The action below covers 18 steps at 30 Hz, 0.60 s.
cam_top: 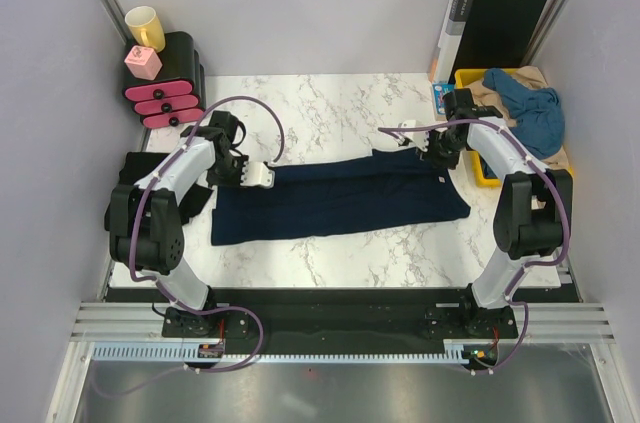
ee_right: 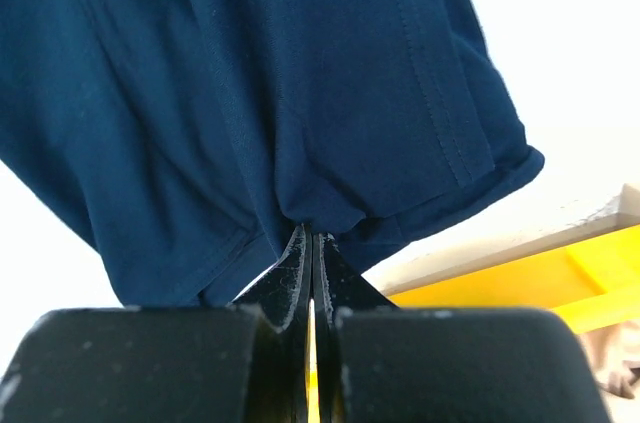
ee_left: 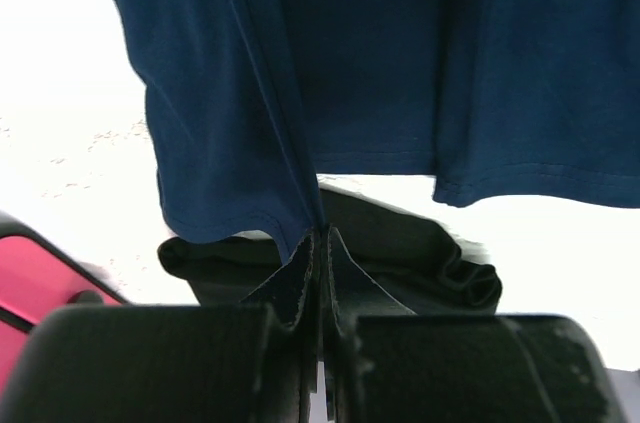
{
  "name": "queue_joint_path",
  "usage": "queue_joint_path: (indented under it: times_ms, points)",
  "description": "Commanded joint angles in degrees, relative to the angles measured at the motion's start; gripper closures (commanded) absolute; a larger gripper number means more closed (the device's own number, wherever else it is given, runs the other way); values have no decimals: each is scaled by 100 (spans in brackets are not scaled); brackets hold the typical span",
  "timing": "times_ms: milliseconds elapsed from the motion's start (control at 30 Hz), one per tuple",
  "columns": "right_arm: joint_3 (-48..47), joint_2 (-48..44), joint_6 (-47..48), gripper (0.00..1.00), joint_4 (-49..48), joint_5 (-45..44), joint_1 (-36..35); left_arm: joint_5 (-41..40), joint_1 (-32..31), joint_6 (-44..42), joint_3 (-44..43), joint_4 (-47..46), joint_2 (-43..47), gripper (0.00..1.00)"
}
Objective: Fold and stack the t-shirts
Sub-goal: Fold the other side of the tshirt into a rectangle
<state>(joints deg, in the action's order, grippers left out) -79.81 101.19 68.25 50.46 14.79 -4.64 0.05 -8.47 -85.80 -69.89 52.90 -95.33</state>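
The left tool (cam_top: 258, 175) is pinching a folded edge of the navy t-shirt (cam_top: 340, 198), its tips closed tight on the cloth. The right tool (cam_top: 437, 155) is clamping the opposite end the same way. The shirt is stretching between the two tools as a long band over the worktop (cam_top: 330, 108). A black t-shirt (ee_left: 400, 258) is lying crumpled just beyond the left tool's tips. A yellow tray (ee_right: 520, 288) is sitting just beyond the right tool.

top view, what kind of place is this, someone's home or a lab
Most likely a robotics lab cell: the left arm and right arm are bolted to a metal rail at the edge of a marble-look table with a navy t-shirt across it, boxed in by plain wall panels.
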Motion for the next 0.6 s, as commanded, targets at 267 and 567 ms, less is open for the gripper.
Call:
queue_joint_path:
  times_ms: [267, 567]
  points:
    - [-70, -231, 470, 100, 272, -529, 51, 276, 38, -51, -851, 931, -82, 98]
    - [-228, -213, 672, 100, 605, -512, 51, 162, 12, -121, -825, 1749, -170, 98]
